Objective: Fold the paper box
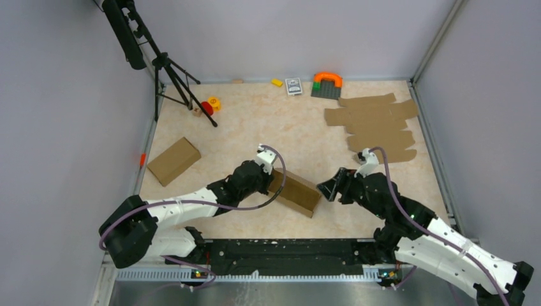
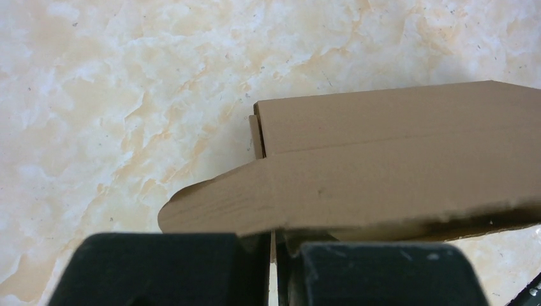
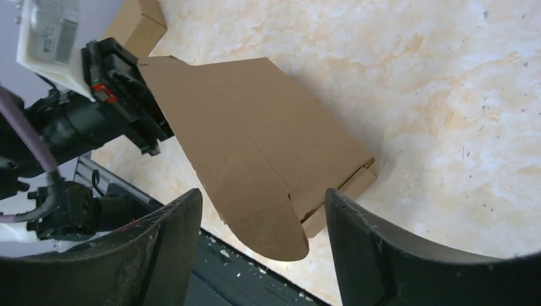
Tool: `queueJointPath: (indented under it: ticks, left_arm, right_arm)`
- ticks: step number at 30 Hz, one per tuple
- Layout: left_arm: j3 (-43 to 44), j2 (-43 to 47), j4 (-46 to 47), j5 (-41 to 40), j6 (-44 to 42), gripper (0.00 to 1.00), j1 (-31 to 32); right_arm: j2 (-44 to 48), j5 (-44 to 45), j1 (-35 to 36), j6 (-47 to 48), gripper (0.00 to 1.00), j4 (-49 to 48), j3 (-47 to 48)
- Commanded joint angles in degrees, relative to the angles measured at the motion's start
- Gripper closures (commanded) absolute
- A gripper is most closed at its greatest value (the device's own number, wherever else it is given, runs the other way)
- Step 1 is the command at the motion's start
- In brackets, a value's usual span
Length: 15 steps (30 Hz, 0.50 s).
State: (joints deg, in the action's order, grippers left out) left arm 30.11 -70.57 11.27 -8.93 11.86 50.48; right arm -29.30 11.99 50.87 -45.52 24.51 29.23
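Top external view: box (image 1: 298, 193) lying near worktop (image 1: 255, 121) near edge, about mid-width, mostly folded. Left gripper (image 1: 274, 180) pinching lid flap edge, fingers pressed together on cardboard, likely steadying lid over body for tucking. Right gripper (image 1: 326, 189) hovering just beside box's right end, fingers spread, touching nothing, probably lining up to push rounded flap in.

on my feed the marbled bench (image 1: 255, 121) carries a closed cardboard box (image 1: 173, 160) at the left and a pile of flat cardboard sheets (image 1: 376, 124) far right. along the back i see a yellow block (image 1: 277, 82), a small card pack (image 1: 293, 86) and an orange arch (image 1: 328, 78) on a dark baseplate (image 1: 325, 92). a black tripod (image 1: 163, 62) stands far left.
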Motion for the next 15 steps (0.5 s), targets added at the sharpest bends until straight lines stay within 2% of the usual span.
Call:
queueJointPath:
  ticks: [1,3,5,9,12,15]
  left_arm:
    - [1.5,0.3,-0.7,-0.8,-0.6,1.0,0.3]
    - [1.5,0.2,-0.8,-0.8,-0.6,1.0,0.4]
    - [1.7,0.1,-1.1,-0.7,-0.5,1.0,0.4]
    - [1.5,0.3,-1.3,-0.9,-0.4,1.0,0.4]
    - [1.0,0.3,-0.9,-0.9,-0.2,1.0,0.4]
    - [1.1,0.4,-1.3,0.0,0.0,0.98,0.4]
  right_arm:
    - [-1.8,-1.4,0.6,4.7,0.27,3.0,8.3]
    - [-6.9,-0.7,0.5,8.3,0.23,4.8,12.1]
    - [-13.8,-1.2,0.6,11.3,0.24,6.1,15.8]
    - [-23.7,-1.2,0.6,12.3,0.34,4.7,17.8]
    - [-25.7,-0.8,0.6,11.8,0.42,1.0,15.7]
    - [-27.8,-4.9,0.5,12.0,0.44,-2.1,14.0]
